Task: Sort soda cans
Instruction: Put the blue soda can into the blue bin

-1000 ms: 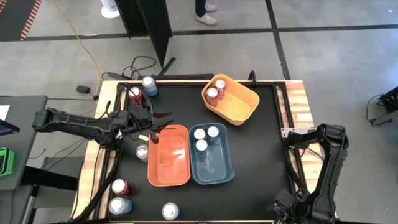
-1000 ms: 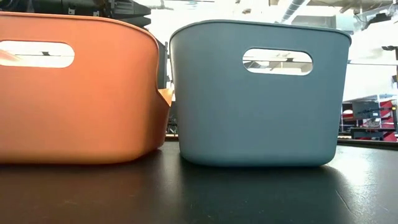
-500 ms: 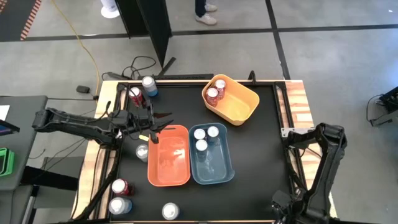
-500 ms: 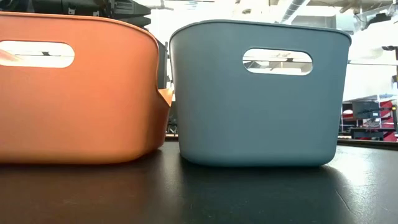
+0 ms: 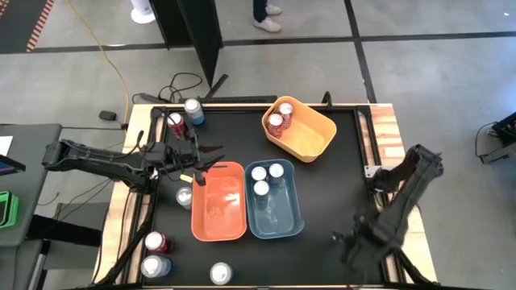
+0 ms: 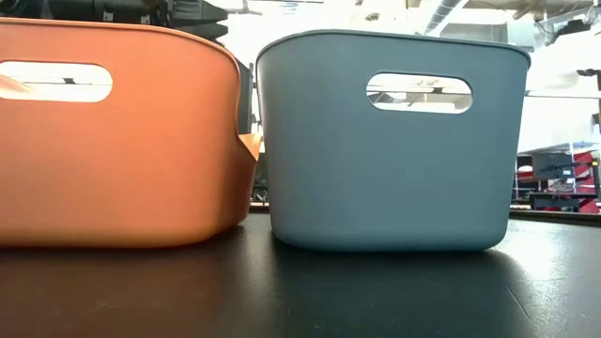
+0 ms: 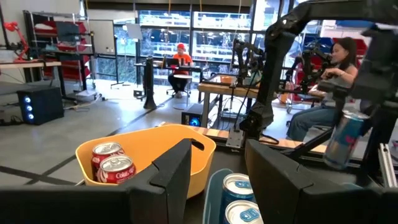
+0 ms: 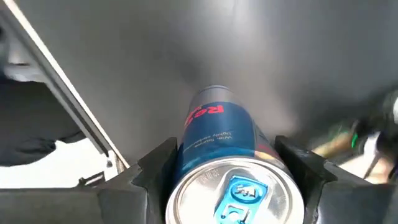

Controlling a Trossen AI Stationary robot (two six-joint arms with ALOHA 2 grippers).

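My right gripper (image 5: pixel 348 244) hangs over the table's near right part, shut on a blue soda can (image 8: pixel 217 149) with a silver top; the left wrist view shows that soda can (image 7: pixel 346 140) in the air. My left gripper (image 5: pixel 216 158) waits open at the left, above the orange bin's far end, with nothing between its fingers (image 7: pixel 171 171). Three cans (image 5: pixel 266 177) stand in the blue bin (image 5: pixel 278 217), two red ones (image 5: pixel 279 121) in the yellow bin (image 5: pixel 310 137). Loose cans stand at the far left (image 5: pixel 184 117) and the near left (image 5: pixel 157 254). My right gripper pinches the blue can between its two fingers (image 8: pixel 155 171), one on each side of the can's upper wall (image 8: pixel 186 155), just below the silver top. The fingers come from above, pointing down. The can hangs upright, lifted clear of the black table.
The orange bin (image 5: pixel 218 213) and the blue bin stand side by side in the table's middle, the yellow bin at the far centre. One can (image 5: pixel 185 196) stands left of the orange bin, another (image 5: pixel 220 274) by the near edge. People sit in the room beyond the table.
My right arm has swung from the table's near right corner inward toward the blue bin, rising as it went, and its wrist has rolled. The left arm and the bins have kept still.
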